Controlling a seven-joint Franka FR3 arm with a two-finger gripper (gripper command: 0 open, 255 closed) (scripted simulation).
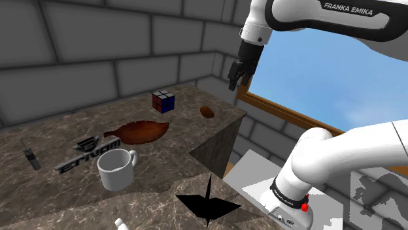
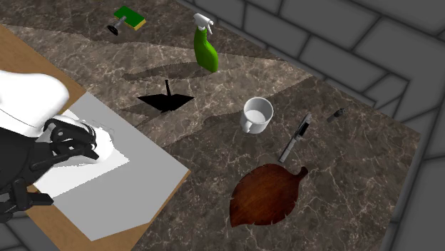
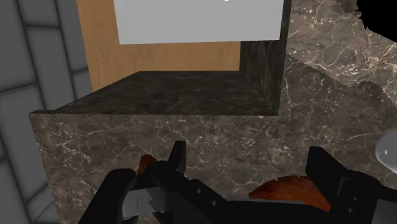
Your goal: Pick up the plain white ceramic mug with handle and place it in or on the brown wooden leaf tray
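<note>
White mug [image 1: 116, 171], one; brown leaf tray [image 1: 140, 131], one; tool [image 1: 238, 82] spread apart, empty.

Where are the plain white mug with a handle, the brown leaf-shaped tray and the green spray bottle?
Plain white mug with handle [image 1: 115, 175]: shoulder view, on its outer wall.
Brown leaf-shaped wooden tray [image 2: 267, 194]: second exterior view, on its bare middle.
Green spray bottle [image 2: 206, 53]: second exterior view, on its green body.
</note>
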